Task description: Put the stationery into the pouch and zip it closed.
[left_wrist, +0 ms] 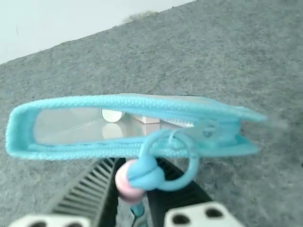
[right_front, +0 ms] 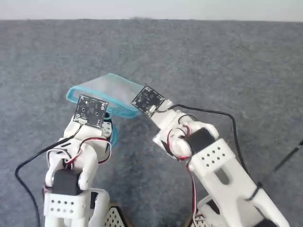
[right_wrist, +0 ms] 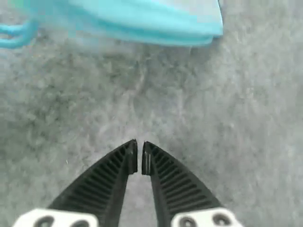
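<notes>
Stationery [left_wrist: 113,116] inside teal pouch [right_front: 109,92], left of centre on worktop [right_front: 213,61], mouth mostly open. We judge zipping in hand. Left tool [left_wrist: 139,163] seemingly pinches zip pull [left_wrist: 142,172]. Right tool [right_wrist: 139,153] pressed together, empty, by pouch's right end. Next: steady pouch, drag pull along.

This looks like a robotics test bench in a lab or maker's workroom. Two white printed-plastic arms, the left one [right_front: 71,189] and the right one [right_front: 222,165], carry bare square black circuit boards [right_front: 91,111] and loose red and black wires [right_front: 177,142]. A coarse grey felt-like cloth [right_front: 213,61] spreads beneath and around the left gripper [left_wrist: 132,170] and the right gripper [right_wrist: 139,151]. Far beyond both grippers it ends at a plain pale wall [right_front: 151,9].
</notes>
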### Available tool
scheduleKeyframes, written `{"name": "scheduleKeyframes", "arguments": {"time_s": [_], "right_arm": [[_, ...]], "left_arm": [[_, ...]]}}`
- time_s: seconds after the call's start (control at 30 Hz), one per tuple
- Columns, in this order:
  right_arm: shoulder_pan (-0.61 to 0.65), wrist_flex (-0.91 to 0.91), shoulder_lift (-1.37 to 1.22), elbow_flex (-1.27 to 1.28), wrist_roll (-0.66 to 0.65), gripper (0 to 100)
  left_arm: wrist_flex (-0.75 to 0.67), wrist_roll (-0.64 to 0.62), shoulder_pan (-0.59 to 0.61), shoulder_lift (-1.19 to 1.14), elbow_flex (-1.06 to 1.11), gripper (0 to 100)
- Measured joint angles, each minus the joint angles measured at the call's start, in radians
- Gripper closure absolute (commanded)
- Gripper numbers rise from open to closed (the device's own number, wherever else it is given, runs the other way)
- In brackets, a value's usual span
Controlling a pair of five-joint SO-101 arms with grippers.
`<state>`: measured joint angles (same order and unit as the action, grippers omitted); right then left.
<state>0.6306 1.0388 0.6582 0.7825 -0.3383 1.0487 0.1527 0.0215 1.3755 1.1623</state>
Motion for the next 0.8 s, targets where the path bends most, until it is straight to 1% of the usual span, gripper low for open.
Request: {"name": "scheduleKeyframes", "arguments": {"time_s": [0.07,0.13,0.27,0.43,0.57,0.8], "right_arm": [[0.025,-0.012,0.052,0.0,0.014,72.5],[0.078,-0.032,0.118,0.003,0.032,67.7],[0.147,-0.089,0.244,0.034,0.037,67.5],[0.221,-0.141,0.259,0.037,-0.003,67.5],[0.23,-0.164,0.176,0.015,-0.015,67.3],[0.23,-0.164,0.031,-0.115,-0.025,67.3]], "left_arm": [[0.0,0.0,0.0,0.0,0.0,99],[0.0,0.0,0.0,0.0,0.0,99],[0.0,0.0,0.0,0.0,0.0,99],[0.0,-0.002,0.0,0.0,0.0,99],[0.0,-0.002,0.0,0.0,0.0,99],[0.0,-0.002,0.0,0.0,0.0,99]]}}
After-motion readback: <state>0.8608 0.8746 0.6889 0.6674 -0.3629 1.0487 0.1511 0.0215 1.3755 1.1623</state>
